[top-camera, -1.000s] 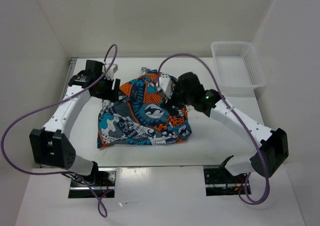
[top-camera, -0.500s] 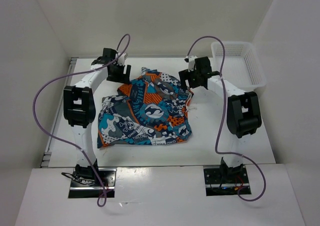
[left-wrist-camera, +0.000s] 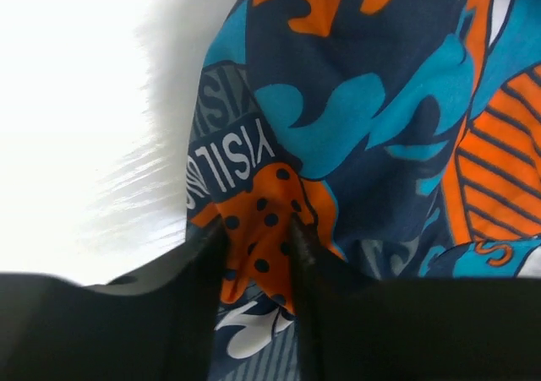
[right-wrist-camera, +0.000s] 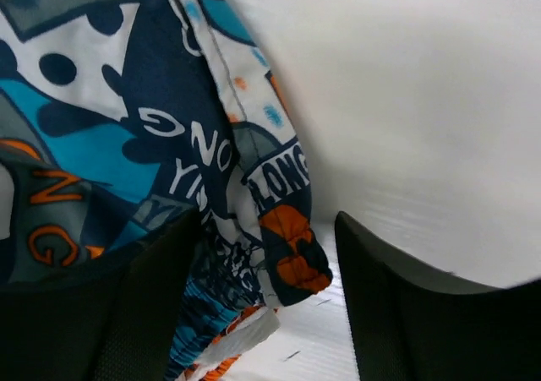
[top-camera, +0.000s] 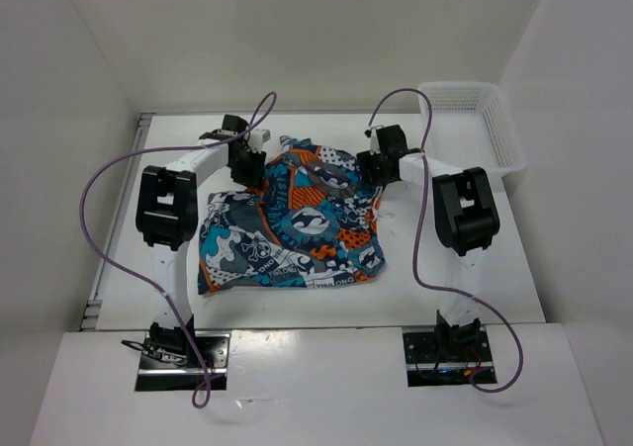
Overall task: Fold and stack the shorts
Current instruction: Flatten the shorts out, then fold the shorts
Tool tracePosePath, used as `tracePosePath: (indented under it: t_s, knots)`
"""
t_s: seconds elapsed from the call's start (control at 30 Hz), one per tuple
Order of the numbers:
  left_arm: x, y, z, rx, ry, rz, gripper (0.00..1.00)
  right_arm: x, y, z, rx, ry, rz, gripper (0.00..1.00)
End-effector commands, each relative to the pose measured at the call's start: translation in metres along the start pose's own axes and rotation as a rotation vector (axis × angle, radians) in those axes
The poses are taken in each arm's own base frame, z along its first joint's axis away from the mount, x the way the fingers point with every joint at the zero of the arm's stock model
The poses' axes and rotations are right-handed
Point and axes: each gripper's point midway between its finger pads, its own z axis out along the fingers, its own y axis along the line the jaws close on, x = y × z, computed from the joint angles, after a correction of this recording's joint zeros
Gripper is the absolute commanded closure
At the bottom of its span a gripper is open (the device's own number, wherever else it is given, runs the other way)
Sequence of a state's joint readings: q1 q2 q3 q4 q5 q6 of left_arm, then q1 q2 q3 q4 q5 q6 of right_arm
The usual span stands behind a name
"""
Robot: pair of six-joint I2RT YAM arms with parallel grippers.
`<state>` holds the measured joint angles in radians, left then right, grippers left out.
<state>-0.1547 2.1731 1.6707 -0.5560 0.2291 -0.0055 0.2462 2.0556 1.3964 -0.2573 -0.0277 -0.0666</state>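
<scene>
The printed shorts (top-camera: 297, 230) lie crumpled in the middle of the white table. My left gripper (top-camera: 249, 169) is at their far left edge. In the left wrist view it (left-wrist-camera: 255, 244) is closing on an orange black-dotted fold of the shorts (left-wrist-camera: 355, 119), which sits between the narrow jaws. My right gripper (top-camera: 371, 174) is at the far right edge. In the right wrist view it (right-wrist-camera: 266, 246) is open, its jaws wide apart, with a hem of the shorts (right-wrist-camera: 283, 229) lying between them on the table.
A white mesh basket (top-camera: 465, 88) stands at the table's far right corner. Purple cables loop over both arms. White walls enclose the table on the left, back and right.
Both arms have folded up and swung their grippers to the far edge of the shorts. The left jaws have come onto the fabric; the shorts' far edge has shifted slightly.
</scene>
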Motion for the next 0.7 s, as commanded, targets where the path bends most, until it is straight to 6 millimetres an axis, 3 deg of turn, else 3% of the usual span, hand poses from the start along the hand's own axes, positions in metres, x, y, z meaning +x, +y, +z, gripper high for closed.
tracePosePath:
  t_s: [0.0,0.03,0.07,0.13,0.2,0.27,0.3,0.37,0.47,0.53,0.6,0.63,0.67]
  knots:
    - [-0.005,-0.005,-0.002,0.028,-0.005,0.007,0.65,-0.030,-0.006,0.004,0.050,-0.085,0.032,0.36]
    - [-0.010,-0.005,-0.004,0.028,-0.017,0.010,0.71,-0.030,-0.001,0.004,0.044,-0.085,0.025,0.42]
    - [-0.017,-0.004,-0.011,0.011,-0.032,0.014,0.87,-0.030,0.000,0.004,0.035,-0.085,0.024,0.56]
    - [-0.037,-0.004,-0.029,-0.015,-0.091,0.030,0.98,-0.030,0.006,0.004,0.027,-0.085,0.025,0.71]
    - [-0.057,-0.006,-0.050,-0.030,-0.158,0.047,1.00,-0.034,0.008,0.000,0.019,-0.095,0.014,0.85]
    - [-0.071,-0.007,-0.066,-0.042,-0.200,0.056,1.00,-0.049,0.007,-0.010,0.020,-0.133,-0.011,0.93]
    - [-0.088,-0.009,-0.084,-0.060,-0.254,0.068,1.00,-0.059,0.011,-0.016,0.016,-0.158,-0.031,0.98]
    - [-0.100,-0.010,-0.104,-0.083,-0.298,0.076,1.00,-0.084,0.012,-0.035,0.026,-0.221,-0.095,1.00]
    - [-0.108,-0.029,-0.144,-0.159,-0.363,0.115,1.00,-0.111,0.039,-0.069,0.003,-0.303,-0.246,1.00]
    - [-0.066,-0.040,-0.121,-0.235,-0.260,0.146,1.00,-0.111,0.051,-0.081,0.003,-0.319,-0.328,1.00]
    - [-0.020,-0.052,-0.106,-0.250,-0.162,0.180,0.96,-0.093,0.076,-0.092,-0.028,-0.295,-0.464,1.00]
    - [0.013,-0.070,-0.092,-0.213,-0.080,0.220,0.93,-0.084,0.084,-0.094,-0.041,-0.279,-0.504,1.00]
    - [0.064,-0.072,-0.078,-0.190,0.045,0.232,0.87,-0.065,0.091,-0.097,-0.067,-0.244,-0.563,1.00]
